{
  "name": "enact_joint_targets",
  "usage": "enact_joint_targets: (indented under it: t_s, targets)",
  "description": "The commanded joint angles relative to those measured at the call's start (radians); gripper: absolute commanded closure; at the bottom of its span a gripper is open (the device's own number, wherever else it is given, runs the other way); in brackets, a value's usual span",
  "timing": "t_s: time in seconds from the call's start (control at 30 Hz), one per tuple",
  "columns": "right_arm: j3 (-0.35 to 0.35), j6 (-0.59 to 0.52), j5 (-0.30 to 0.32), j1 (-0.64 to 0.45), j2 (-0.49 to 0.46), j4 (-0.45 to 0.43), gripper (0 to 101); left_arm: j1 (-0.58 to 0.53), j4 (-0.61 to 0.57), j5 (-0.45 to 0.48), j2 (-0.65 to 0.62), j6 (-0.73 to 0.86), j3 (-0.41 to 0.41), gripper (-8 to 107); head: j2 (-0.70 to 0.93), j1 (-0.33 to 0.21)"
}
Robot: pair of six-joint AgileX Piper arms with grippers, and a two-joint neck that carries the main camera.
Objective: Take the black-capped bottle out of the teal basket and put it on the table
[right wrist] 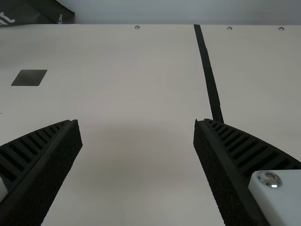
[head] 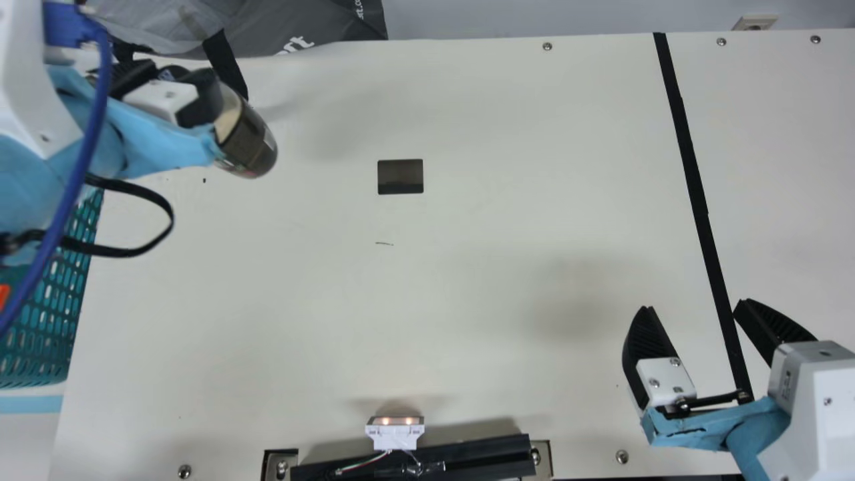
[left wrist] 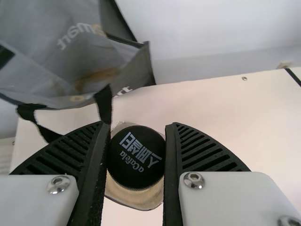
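While the left tool (head: 204,93) grips it, the bottle (head: 250,141) hangs aloft.

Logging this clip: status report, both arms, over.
Left gripper shut on bottle, out of basket. Right gripper open, empty. Grey bag at table's far edge, strap a possible snag.

From the neck, the main view looks steeply down across the desk (head: 467,280). The left wrist view faces the bag (left wrist: 70,52) over the cap (left wrist: 136,165), close up; the right wrist view looks aslant across the desk. All three share the desk's far edge and part of the bag.
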Motion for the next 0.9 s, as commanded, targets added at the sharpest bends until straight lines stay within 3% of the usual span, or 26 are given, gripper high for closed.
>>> enact_joint_targets:
  t_s: [0.0, 0.87]
  targets:
    - [0.000, 0.000, 0.000, 0.000, 0.000, 0.000, 10, -0.038, 0.026, -0.001, 0.004, -0.028, 0.001, 99, 0.008, -0.004]
    - [0.000, 0.000, 0.000, 0.000, 0.000, 0.000, 10, -0.310, 0.194, -0.001, 0.029, -0.271, 0.063, 99, 0.008, -0.004]
